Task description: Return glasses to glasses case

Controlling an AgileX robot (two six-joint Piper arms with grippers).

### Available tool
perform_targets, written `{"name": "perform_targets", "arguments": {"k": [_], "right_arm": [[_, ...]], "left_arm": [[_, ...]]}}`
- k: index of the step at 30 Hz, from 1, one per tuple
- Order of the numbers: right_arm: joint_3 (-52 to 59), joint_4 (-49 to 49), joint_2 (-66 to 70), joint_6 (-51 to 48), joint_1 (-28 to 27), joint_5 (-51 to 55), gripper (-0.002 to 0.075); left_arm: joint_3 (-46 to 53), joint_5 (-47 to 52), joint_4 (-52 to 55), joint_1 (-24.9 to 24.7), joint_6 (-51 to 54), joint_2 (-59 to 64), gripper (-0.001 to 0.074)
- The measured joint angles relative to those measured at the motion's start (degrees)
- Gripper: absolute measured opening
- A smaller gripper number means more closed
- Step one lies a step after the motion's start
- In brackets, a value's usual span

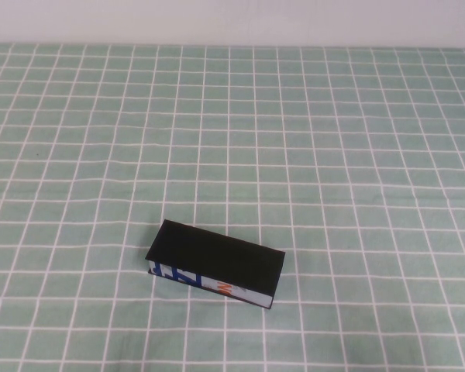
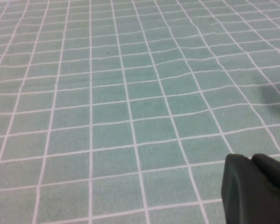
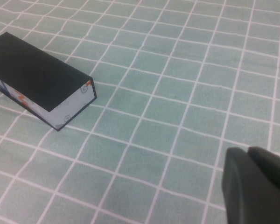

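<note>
The glasses case (image 1: 215, 264) is lying shut on the table (image 1: 333, 139), near the front edge and a little left of centre in the high view. Its long axis is running across the table, slanting so that its right end sits nearer the robot. The white printed strip is facing the robot. The glasses are not showing anywhere; I judge they are already inside the closed case, though no view is confirming that.

The right gripper (image 3: 259, 186) is hanging low over the cloth, well apart from the case, with its fingers pressed together and holding nothing. In its wrist view the case (image 3: 39, 79) is showing one short end toward the camera.

The left gripper (image 2: 256, 189) is hovering over bare cloth, with only a dark sliver at the frame edge that could be the case. Its fingers are pressed together.

The right arm looks nearer.
</note>
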Motion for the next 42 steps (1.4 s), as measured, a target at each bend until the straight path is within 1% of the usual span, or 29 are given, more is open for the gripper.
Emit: {"name": "perform_targets", "arguments": {"k": [12,14,22,25,28,33,42], "right_arm": [[0.0,0.09,-0.48,0.0,-0.41,0.0,-0.0013],[0.0,0.23,-2.07,0.0,-2.35,0.0,-0.0013],[0.49,0.23,-10.37,0.0,-14.35,0.63,-0.0013],[0.49,-1.78,-13.24,0.0,-17.04,2.07,-0.0013],[0.49,-4.35,-15.17,0.0,-19.05,6.48,-0.0013],[0.49,-4.99,-16.13,0.0,-19.74,12.03,-0.0013],[0.49,-4.63,-20.83,0.0,-19.96,12.94,-0.0013]], "left_arm": [[0.0,0.0,0.0,0.06,0.11,-0.09,-0.0004],[0.0,0.0,0.0,0.06,0.11,-0.09,-0.0004],[0.0,0.0,0.0,0.06,0.11,-0.09,-0.0004],[0.0,-0.09,0.0,0.06,0.11,-0.09,-0.0004],[0.0,-0.09,0.0,0.06,0.11,-0.09,-0.0004],[0.0,-0.09,0.0,0.06,0.11,-0.09,-0.0004],[0.0,-0.09,0.0,0.06,0.11,-0.09,-0.0004]]}}
